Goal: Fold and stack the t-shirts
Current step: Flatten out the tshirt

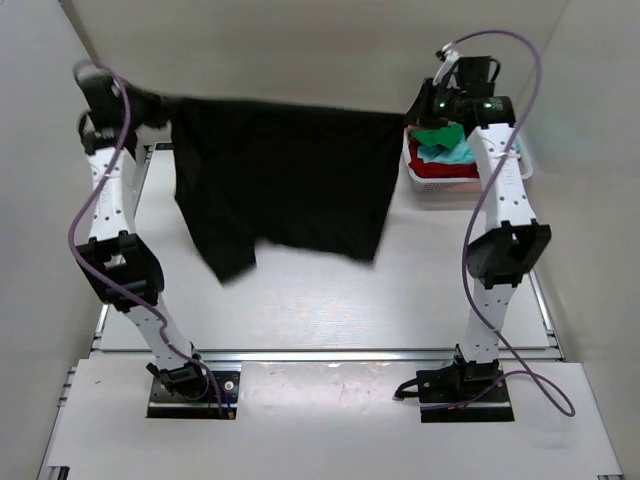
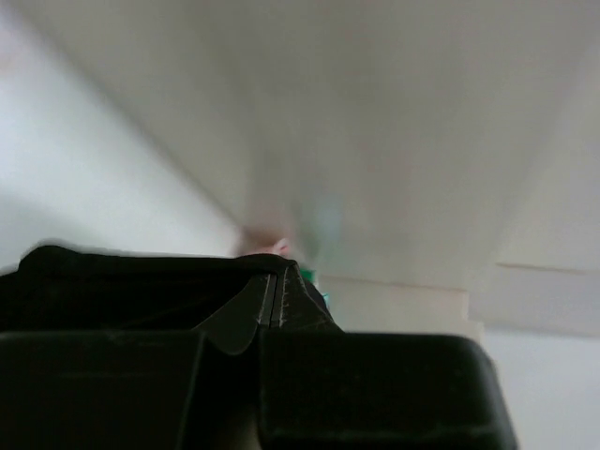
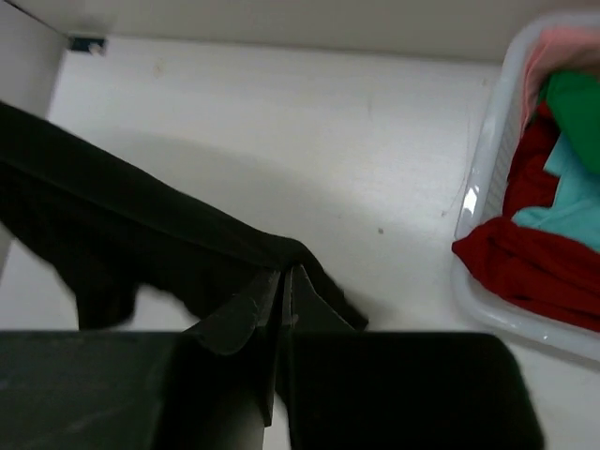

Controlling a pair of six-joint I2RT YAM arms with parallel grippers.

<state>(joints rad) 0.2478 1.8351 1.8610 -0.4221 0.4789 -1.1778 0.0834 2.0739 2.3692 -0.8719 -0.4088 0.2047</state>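
I have the black t-shirt (image 1: 280, 185) up off the desk (image 1: 300, 320), stretched sideways between both arms along its top edge. The left tool (image 2: 274, 298) has its jaws pressed fully together on the shirt's left top corner; in the left wrist view a band of black cloth runs off to one side of the fingertips. The right tool (image 3: 284, 295) is likewise clamped tight on the right top corner, with black cloth trailing away from the fingertips over the desk. The shirt hangs like a curtain over the far half of the desk, its bottom edge uneven and dropping lowest on the left side. I can't tell whether that low edge touches the desk. The lattice plastic basket (image 3: 487, 159) sits at the far right of the desk, just beside the right tool. It holds a red t-shirt (image 3: 534, 267) spilling over its rim, a teal t-shirt (image 3: 572, 202) on top of that, and a green t-shirt (image 3: 572, 103) above both.
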